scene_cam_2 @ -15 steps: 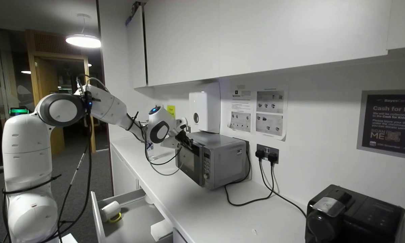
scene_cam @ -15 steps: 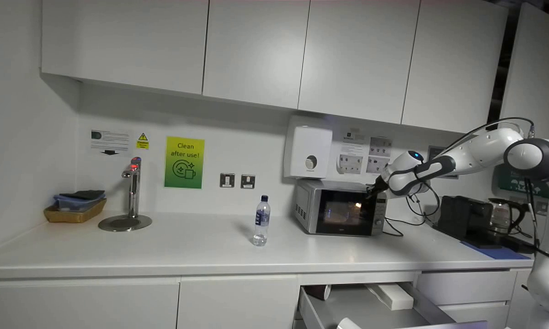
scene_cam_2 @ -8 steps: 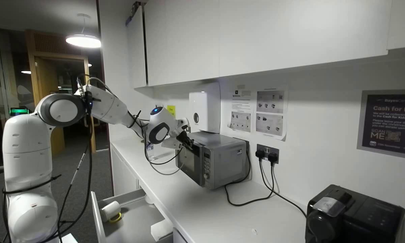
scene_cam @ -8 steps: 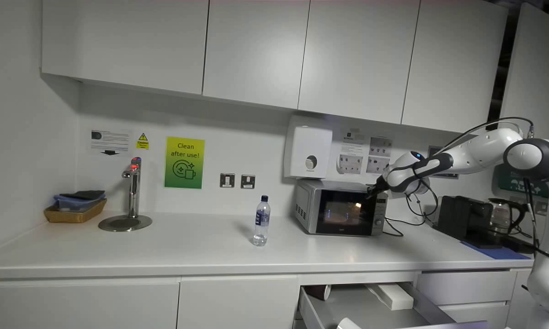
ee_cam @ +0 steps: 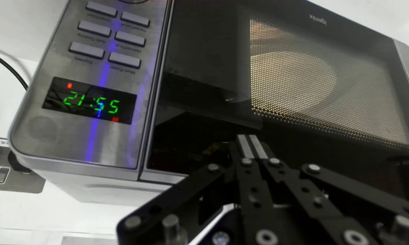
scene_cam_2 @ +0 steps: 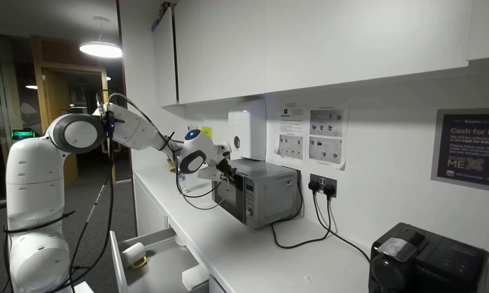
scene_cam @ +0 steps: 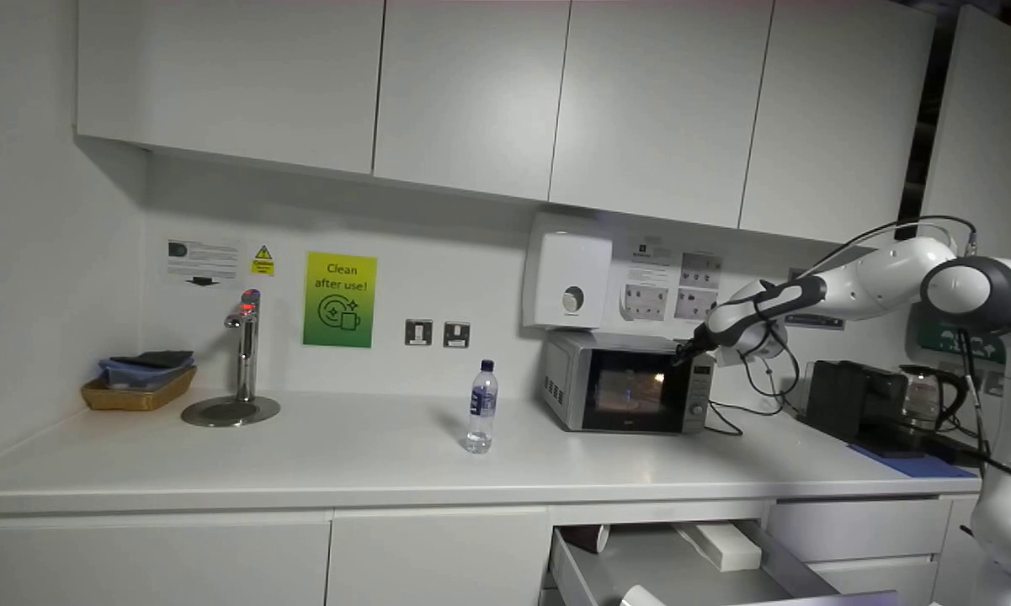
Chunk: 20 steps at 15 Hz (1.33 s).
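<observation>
So, microwave (scene_cam_2: 264, 195) above drawer (scene_cam_2: 165, 264) with mug (scene_cam_2: 134, 254).

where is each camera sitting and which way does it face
An exterior view: apparently set in front of the counter, facing it and the cupboards; the arm shows at the picture's right.
An exterior view: near the coffee machine, looking along the counter; the arm stands at the picture's left.
Wrist view: on the arm, facing the microwave up close, picture upside down; the shut pincer shows at the bottom.
Both exterior views share the arm, microwave and open drawer.
</observation>
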Each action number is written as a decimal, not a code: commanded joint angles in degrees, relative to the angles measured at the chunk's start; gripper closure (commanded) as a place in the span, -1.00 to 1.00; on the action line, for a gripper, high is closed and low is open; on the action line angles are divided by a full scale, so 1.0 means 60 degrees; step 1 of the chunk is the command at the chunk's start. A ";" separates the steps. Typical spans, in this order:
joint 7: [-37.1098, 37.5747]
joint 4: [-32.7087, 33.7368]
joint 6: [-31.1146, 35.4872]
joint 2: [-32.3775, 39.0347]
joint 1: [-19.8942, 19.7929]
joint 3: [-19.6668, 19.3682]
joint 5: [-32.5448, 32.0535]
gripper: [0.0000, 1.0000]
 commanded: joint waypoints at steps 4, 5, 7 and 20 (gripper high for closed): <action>-0.2053 0.1023 0.0358 0.0776 -0.0228 0.0152 0.1726 1.00; -0.2309 0.1075 0.0340 0.0803 -0.0233 0.0151 0.1939 1.00; -0.2800 0.1292 0.0220 0.0947 -0.0282 0.0155 0.2330 1.00; -0.2103 0.0391 -0.1617 0.0233 0.0021 -0.0546 0.0930 1.00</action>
